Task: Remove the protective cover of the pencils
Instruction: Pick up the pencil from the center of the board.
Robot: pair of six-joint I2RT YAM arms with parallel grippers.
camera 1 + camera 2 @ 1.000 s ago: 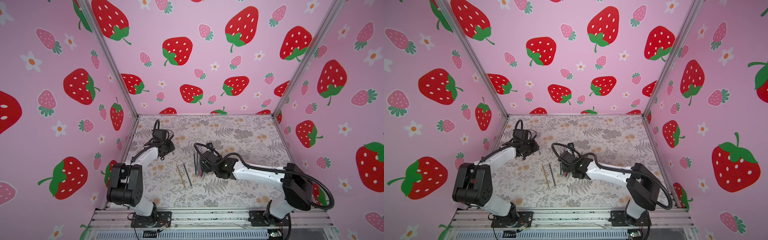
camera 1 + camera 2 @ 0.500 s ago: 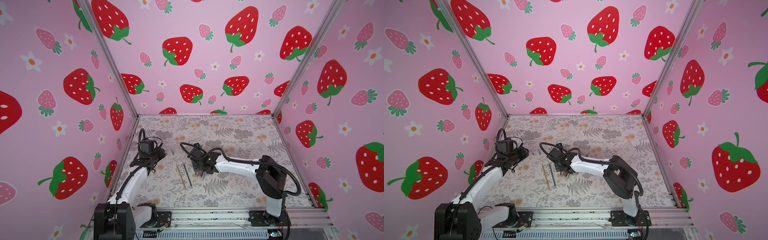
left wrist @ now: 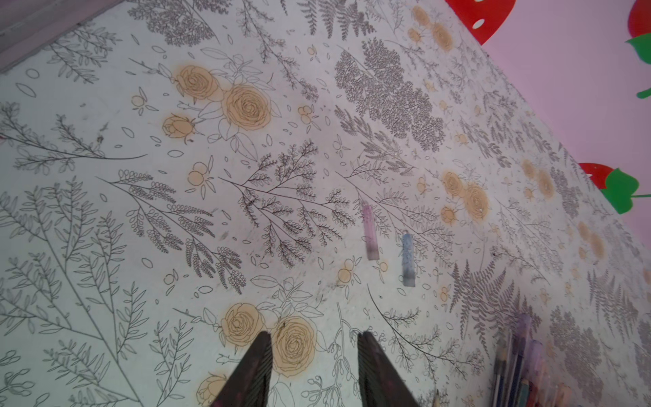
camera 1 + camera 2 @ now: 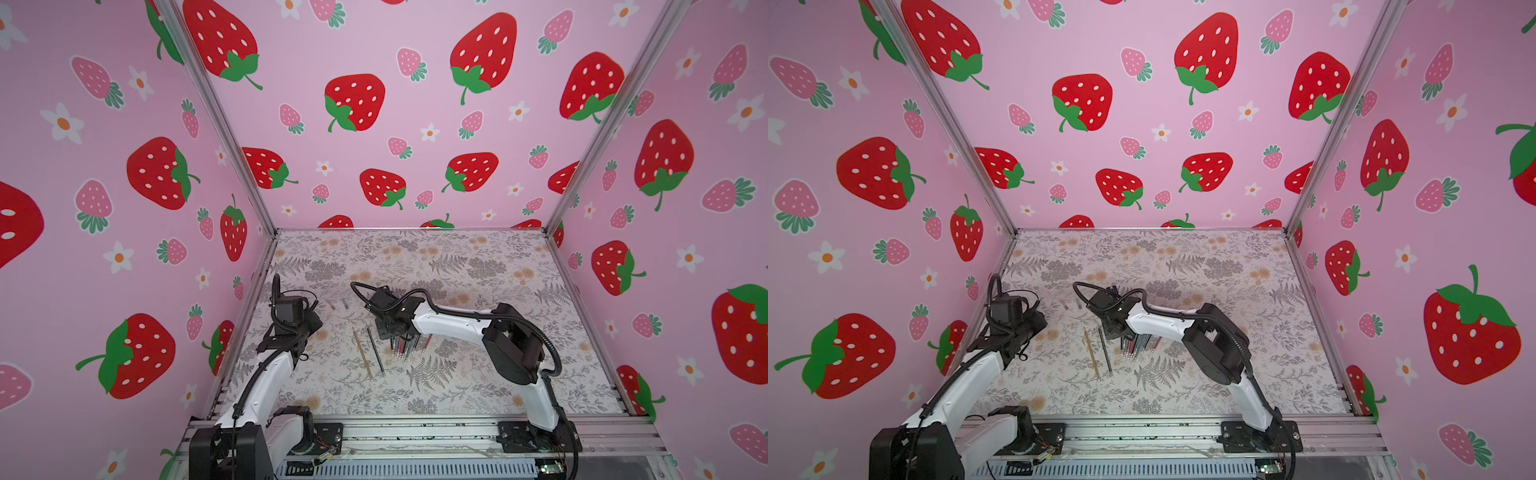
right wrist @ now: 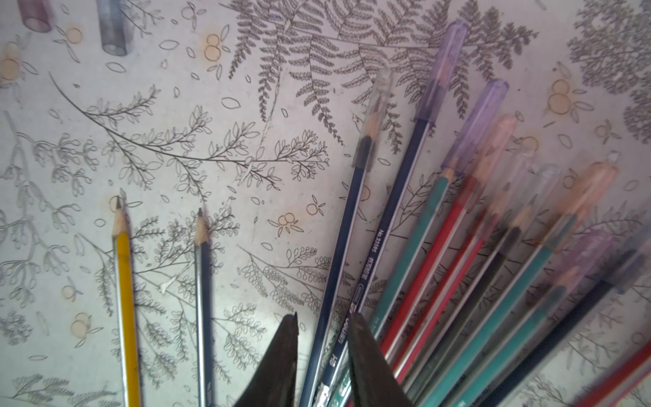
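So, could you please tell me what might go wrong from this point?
The right claw straddles two navy pencils lying side by side, so it may lift both at once. They lie against the fanned pile of capped pencils, so a pull could drag or scatter neighbours.

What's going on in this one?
Two robot arms are taking translucent tip caps off pencils on a floral table. The right gripper is down at the fanned bunch of capped pencils, its jaws either side of two dark blue pencils; whether it grips yet is unclear. The left gripper hovers open and empty over bare table. A yellow pencil and a dark pencil lie apart, already bare, and a pink cap and a blue cap lie loose.
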